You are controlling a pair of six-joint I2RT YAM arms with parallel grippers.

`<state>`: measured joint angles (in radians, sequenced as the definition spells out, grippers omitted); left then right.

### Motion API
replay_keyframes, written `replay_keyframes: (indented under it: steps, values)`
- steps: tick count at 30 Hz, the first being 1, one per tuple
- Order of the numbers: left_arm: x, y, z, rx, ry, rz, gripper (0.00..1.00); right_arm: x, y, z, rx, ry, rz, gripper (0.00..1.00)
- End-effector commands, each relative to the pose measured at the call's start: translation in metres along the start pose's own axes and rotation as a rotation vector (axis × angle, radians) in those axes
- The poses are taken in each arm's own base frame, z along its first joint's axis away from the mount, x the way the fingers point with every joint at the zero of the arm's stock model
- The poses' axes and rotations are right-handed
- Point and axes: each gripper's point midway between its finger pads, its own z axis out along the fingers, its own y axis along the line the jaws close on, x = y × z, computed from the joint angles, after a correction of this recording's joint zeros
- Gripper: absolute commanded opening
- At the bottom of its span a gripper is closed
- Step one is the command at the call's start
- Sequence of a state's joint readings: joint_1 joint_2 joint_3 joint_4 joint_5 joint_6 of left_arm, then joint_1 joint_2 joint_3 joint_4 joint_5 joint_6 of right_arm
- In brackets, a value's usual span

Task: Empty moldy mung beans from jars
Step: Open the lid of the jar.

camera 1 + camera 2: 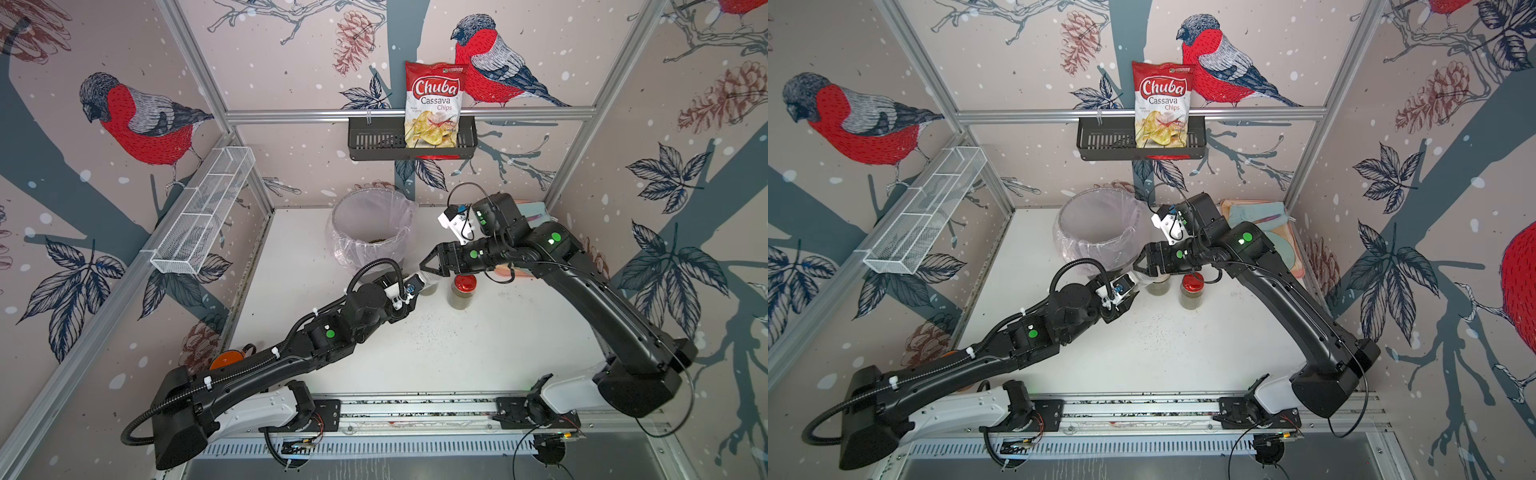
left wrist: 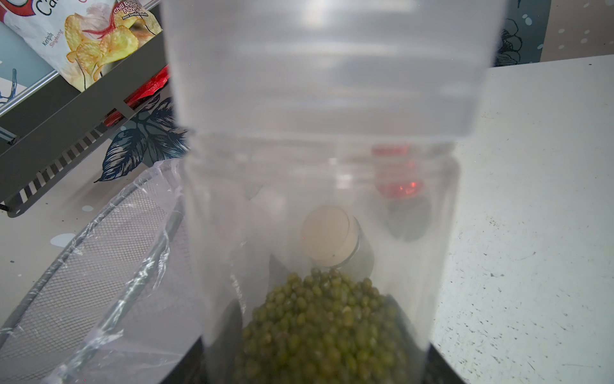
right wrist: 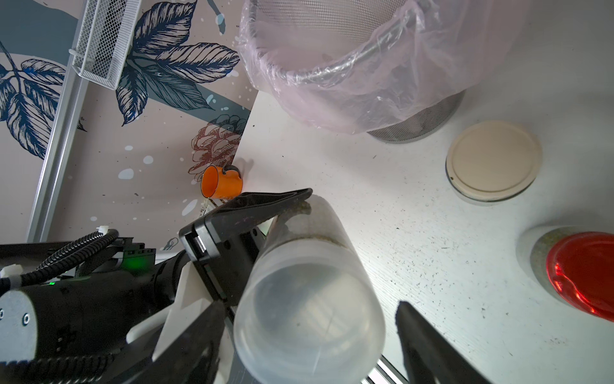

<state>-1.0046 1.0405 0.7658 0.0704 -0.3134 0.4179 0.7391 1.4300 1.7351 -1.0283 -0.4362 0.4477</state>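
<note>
A clear jar [image 3: 309, 226] with a frosted cap [image 3: 309, 306] is tilted above the table, and my left gripper [image 1: 1131, 293] is shut on its body. One left finger [image 3: 265, 206] lies along the jar wall. Mung beans [image 2: 322, 325] are heaped in the jar's lower end. My right gripper [image 3: 309, 319] is open, its jaws on either side of the cap, with a gap on one side. A jar with a beige lid [image 3: 493, 161] and a jar with a red lid [image 3: 581, 272] stand on the table beside it. In a top view the red-lidded jar [image 1: 463, 291] is just right of the grippers.
A grey mesh bin [image 1: 374, 232] with a clear liner stands behind the jars, with some beans at its bottom. An orange mug [image 3: 222, 183] lies at the table's left edge. A pink tray [image 1: 1258, 212] with a cloth sits at the back right. A chips bag [image 1: 434, 104] stands in the wall basket.
</note>
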Motion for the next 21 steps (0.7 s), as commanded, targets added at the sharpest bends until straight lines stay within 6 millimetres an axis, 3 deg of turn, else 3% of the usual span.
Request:
replay_keyframes:
  steps: [1, 21]
  values:
    - [-0.0188, 0.0087, -0.0025, -0.027, -0.074, -0.032, 0.04, -0.0029, 0.0058, -0.0020, -0.022, -0.018, -0.010, 0.80]
    - [-0.0206, 0.0106, -0.0072, -0.031, -0.088, -0.037, 0.04, -0.0017, 0.0064, -0.0049, -0.042, -0.017, -0.004, 0.67]
